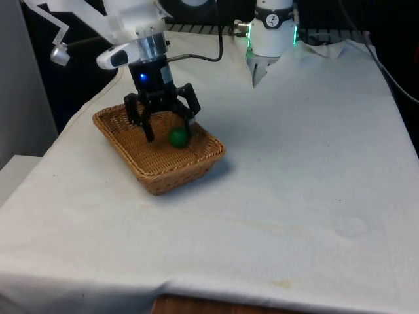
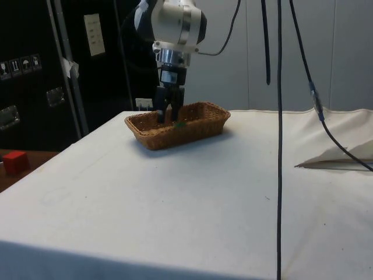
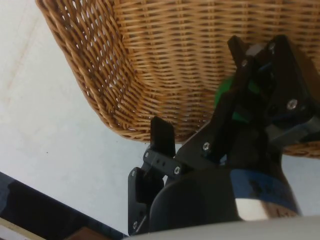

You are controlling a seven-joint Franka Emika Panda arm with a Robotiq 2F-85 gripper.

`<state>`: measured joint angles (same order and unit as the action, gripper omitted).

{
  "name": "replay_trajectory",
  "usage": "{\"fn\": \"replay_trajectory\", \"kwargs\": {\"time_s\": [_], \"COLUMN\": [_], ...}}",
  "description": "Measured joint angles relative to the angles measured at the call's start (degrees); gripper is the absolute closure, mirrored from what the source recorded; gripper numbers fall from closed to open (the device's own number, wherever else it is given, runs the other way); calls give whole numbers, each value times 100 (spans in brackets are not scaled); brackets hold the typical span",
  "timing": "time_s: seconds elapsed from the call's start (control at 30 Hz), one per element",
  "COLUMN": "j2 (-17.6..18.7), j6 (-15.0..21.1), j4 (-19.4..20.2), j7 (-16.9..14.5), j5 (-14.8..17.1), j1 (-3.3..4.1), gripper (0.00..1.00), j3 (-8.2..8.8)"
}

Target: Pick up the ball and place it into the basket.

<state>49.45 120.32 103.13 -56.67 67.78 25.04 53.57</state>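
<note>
Currently, step: the ball (image 1: 179, 137) lies on the woven floor of the basket (image 1: 118, 134), so the placing looks as good as done; what remains is the retreat.
Gripper: the gripper (image 1: 169, 127) hangs low inside the basket, its fingers spread wide apart and holding nothing, the ball resting beside the finger on the front view's right (image 1: 190, 118).
Wrist view: the green ball (image 3: 225, 92) peeks out behind one black finger (image 3: 240, 95), close against it; whether they touch cannot be told.
Next move: by this reading, a straight lift is called for, so the fingers clear the rim without nudging the ball.
In the way: the basket's near wall (image 2: 175, 133) stands close around the fingers; a sideways pull could catch it and drag the basket.
Around: bare white cloth (image 1: 294, 163) right of the basket; black cables (image 2: 279, 116) hang in the side view; a small red block (image 2: 14, 161) sits off the table.
</note>
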Motion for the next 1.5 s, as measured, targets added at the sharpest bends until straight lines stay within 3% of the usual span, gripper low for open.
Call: {"fn": "replay_trajectory", "kwargs": {"time_s": [0.13,0.27,0.43,0.63,0.87,1.07,1.5], "j2": [0,-80,-504,-796,-1146,-1324,-1404], "j6": [-6,-23,6,6,-17,-29,-246], "j4": [0,11,218,258,264,258,212], "j7": [0,40,246,544,940,1117,1123], "j5": [6,-17,-361,-756,-1306,-1604,-1679], "j1": [0,52,252,378,590,653,710], "gripper": [0,0,0,0,0,0,0], "j3": [0,17,29,0,-6,-86,-155]}}
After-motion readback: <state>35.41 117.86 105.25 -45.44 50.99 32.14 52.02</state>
